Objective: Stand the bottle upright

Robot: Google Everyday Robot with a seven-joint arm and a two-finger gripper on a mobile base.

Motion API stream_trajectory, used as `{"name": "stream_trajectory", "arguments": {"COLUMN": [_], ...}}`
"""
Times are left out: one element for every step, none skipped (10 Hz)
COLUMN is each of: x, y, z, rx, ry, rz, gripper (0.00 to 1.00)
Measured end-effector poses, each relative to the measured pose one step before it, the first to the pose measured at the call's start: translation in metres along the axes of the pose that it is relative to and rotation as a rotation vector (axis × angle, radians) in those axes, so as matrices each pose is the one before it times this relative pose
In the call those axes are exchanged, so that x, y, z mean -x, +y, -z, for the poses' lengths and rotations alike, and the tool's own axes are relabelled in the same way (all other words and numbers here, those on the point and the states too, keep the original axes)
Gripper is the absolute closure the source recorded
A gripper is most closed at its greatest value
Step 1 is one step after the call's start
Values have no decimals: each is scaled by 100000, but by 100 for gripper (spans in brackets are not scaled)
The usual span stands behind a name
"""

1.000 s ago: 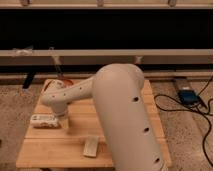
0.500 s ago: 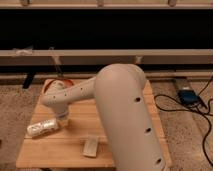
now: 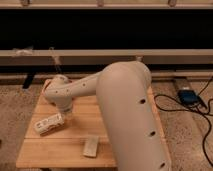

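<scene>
Cream arm (image 3: 125, 115), dotted with dark holes, narrows to the hand (image 3: 67, 113) at its tip.

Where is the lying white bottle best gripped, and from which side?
Probably its right end, from above: the bottle lies on its side on the table, so its round body is narrow across and one end can be tipped up. The shut tool is at that end.
</scene>
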Motion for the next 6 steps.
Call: {"name": "stream_trajectory", "arguments": {"x": [-1157, -1308, -827, -1002, -1233, -1316], "y": [-669, -790, -509, -625, -683, -561], "z": [-64, -264, -216, -198, -104, -91], "rx": [787, 888, 488, 166, -414, -756], "ry": [2888, 3114, 2005, 2437, 2459, 1497], "rz": [2384, 2679, 2055, 2430, 2238, 1731], "gripper": [97, 97, 97, 97, 97, 97]}}
